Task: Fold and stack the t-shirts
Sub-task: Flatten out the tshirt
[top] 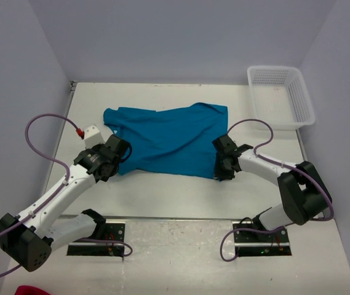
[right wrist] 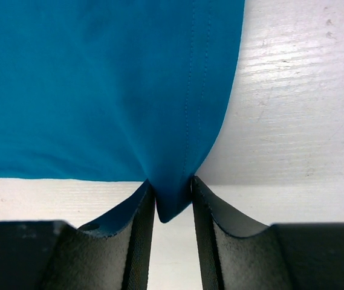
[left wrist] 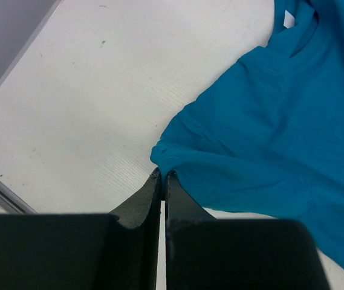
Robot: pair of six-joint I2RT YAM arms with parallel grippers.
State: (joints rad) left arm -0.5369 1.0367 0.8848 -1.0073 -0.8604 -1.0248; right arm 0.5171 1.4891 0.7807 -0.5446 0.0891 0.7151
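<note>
The t-shirt (top: pixel 168 138) lies spread on the table (top: pixel 162 190), to the left of the white basket (top: pixel 302 101), wrinkled and not yet folded. The left gripper (left wrist: pixel 162 175) is pressed together at the near corner farthest from the basket; whether cloth sits between its jaws cannot be told. The right gripper (right wrist: pixel 173 184) is partly spread, with the near corner on the basket's side between its jaws. The step seems to be taking both near corners for the first fold. Next, the right gripper probably must pinch firmly before both lift together.
</note>
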